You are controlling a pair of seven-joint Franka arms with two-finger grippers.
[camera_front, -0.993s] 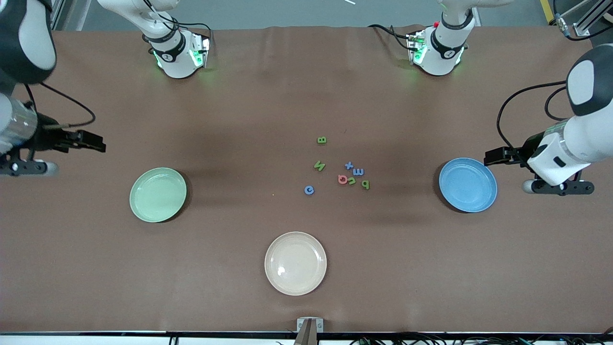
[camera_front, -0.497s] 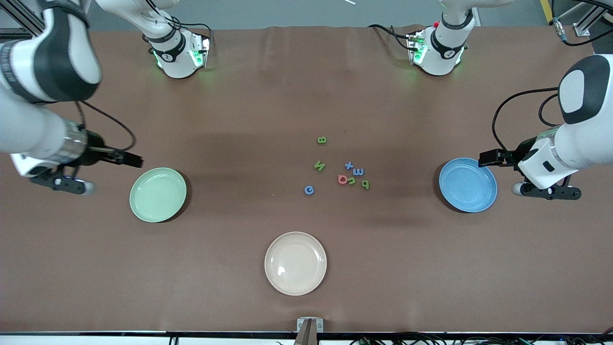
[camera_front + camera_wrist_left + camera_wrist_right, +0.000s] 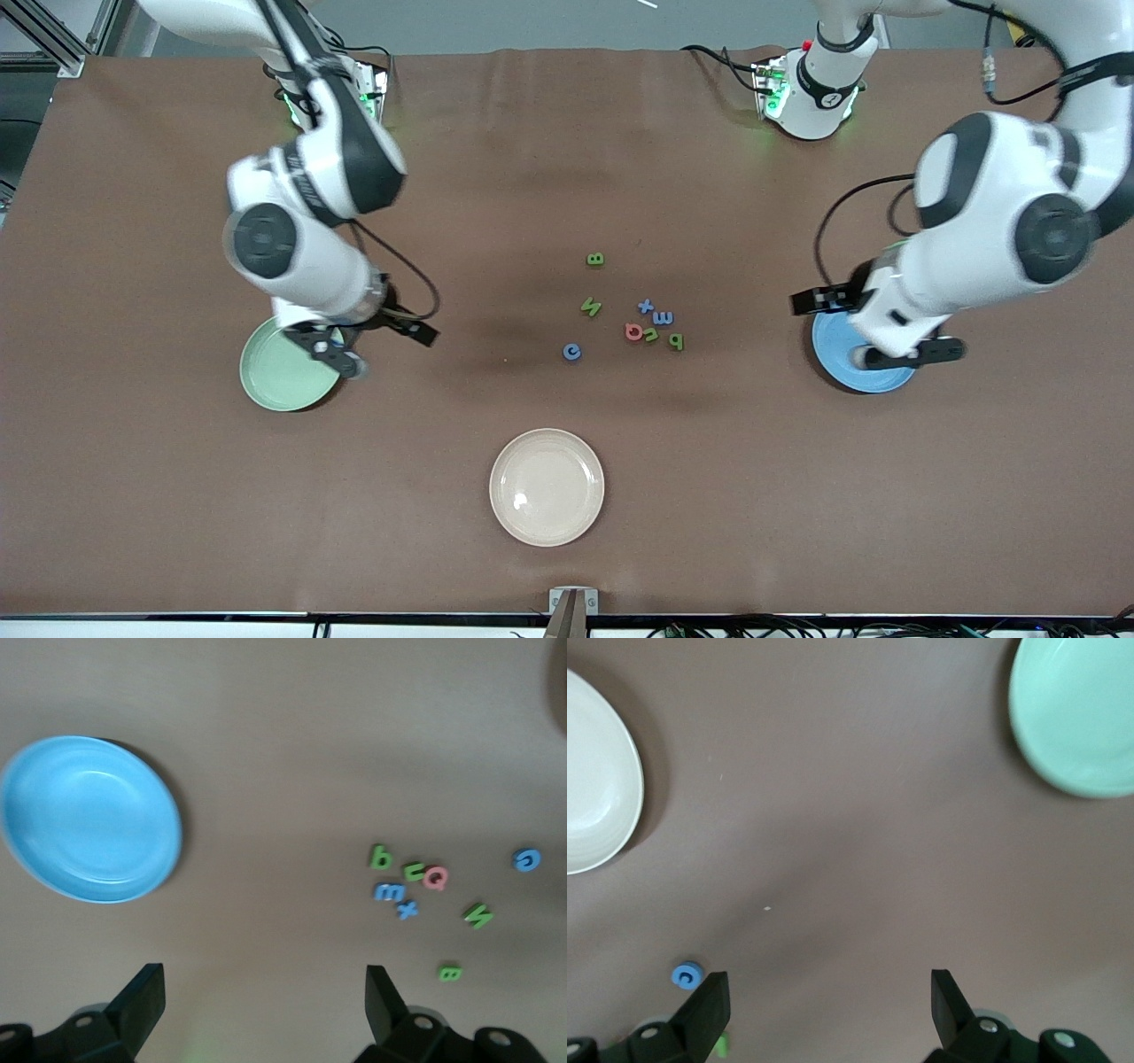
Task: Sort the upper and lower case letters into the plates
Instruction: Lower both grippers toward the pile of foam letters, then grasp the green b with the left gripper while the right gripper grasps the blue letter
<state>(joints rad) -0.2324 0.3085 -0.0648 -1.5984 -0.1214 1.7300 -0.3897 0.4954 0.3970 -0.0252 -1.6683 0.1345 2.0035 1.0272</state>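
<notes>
Several tiny letters lie in a loose group mid-table: a green B (image 3: pixel 595 259), a green N (image 3: pixel 591 307), a red letter (image 3: pixel 633 331), a blue c (image 3: pixel 572 352) and others. In the left wrist view they show around the red letter (image 3: pixel 435 876). The mint green plate (image 3: pixel 270 385) lies toward the right arm's end and the blue plate (image 3: pixel 873 377) toward the left arm's end, each partly covered by an arm. My right gripper (image 3: pixel 416 332) (image 3: pixel 828 983) hangs open and empty beside the mint plate (image 3: pixel 1081 718). My left gripper (image 3: pixel 802 302) (image 3: pixel 264 979) hangs open and empty at the edge of the blue plate (image 3: pixel 89 819).
A cream-beige plate (image 3: pixel 547 486) (image 3: pixel 594 788) sits nearer to the front camera than the letters. The brown table cloth (image 3: pixel 567 177) covers the whole table. The blue c (image 3: pixel 687 974) shows just off one right fingertip.
Both arms have swung in from the table's ends toward the middle. The right gripper now hangs beside the mint plate, the left at the blue plate. The letters have not moved.
</notes>
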